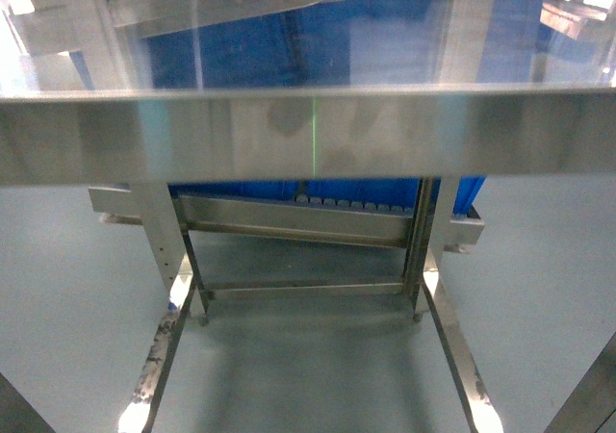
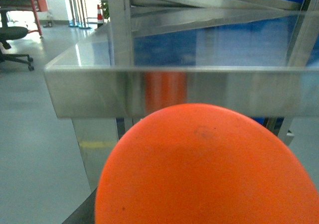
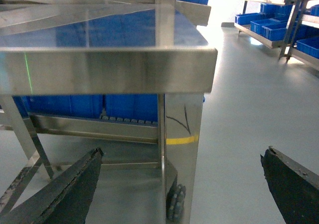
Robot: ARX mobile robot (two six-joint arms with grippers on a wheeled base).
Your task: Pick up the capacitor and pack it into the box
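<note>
Stage: approach — the steel table (image 1: 308, 135) edge spans mid-frame; orange dome grasped in the left gripper.
Right gripper (image 3: 184, 194): jaws wide apart, low at frame bottom.
Left gripper: jaws partly closed on the orange dome (image 2: 207, 169).
Capacitor, box: not visible.

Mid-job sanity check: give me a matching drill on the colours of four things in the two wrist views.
Things:
1. office chair
2. dome close to the left wrist camera
3. shelf bins
4. stripe on the table leg

Colours:
a. yellow
b. black
c. blue
d. orange

Pairs: 1-b, 2-d, 3-c, 4-a
</note>
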